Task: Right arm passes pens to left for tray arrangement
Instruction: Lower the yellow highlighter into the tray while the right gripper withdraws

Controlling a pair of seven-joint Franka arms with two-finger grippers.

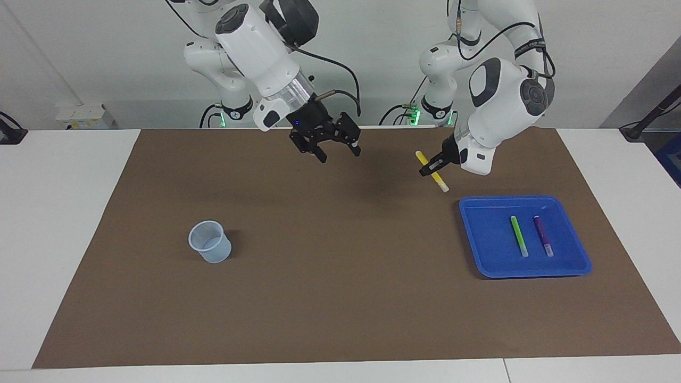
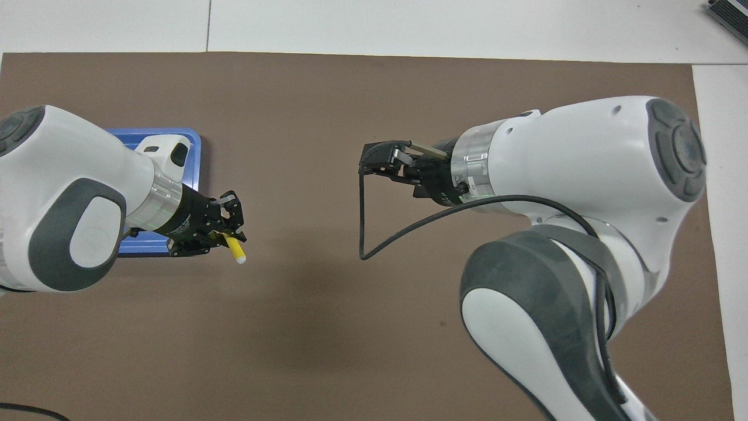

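My left gripper (image 1: 430,169) is shut on the yellow pen (image 1: 440,183) and holds it tilted in the air over the brown mat, just short of the blue tray (image 1: 487,234) on the robots' side. In the overhead view the left gripper (image 2: 225,235) shows beside the tray (image 2: 194,153) with the yellow pen's end (image 2: 237,253) sticking out. The green pen (image 1: 519,235) and the purple pen (image 1: 543,235) lie side by side in the tray. My right gripper (image 1: 339,152) is open and empty, raised over the mat's middle; it also shows in the overhead view (image 2: 374,164).
A small translucent pale-blue cup (image 1: 210,242) stands upright on the brown mat (image 1: 340,298) toward the right arm's end. In the overhead view my arms hide the cup and most of the tray.
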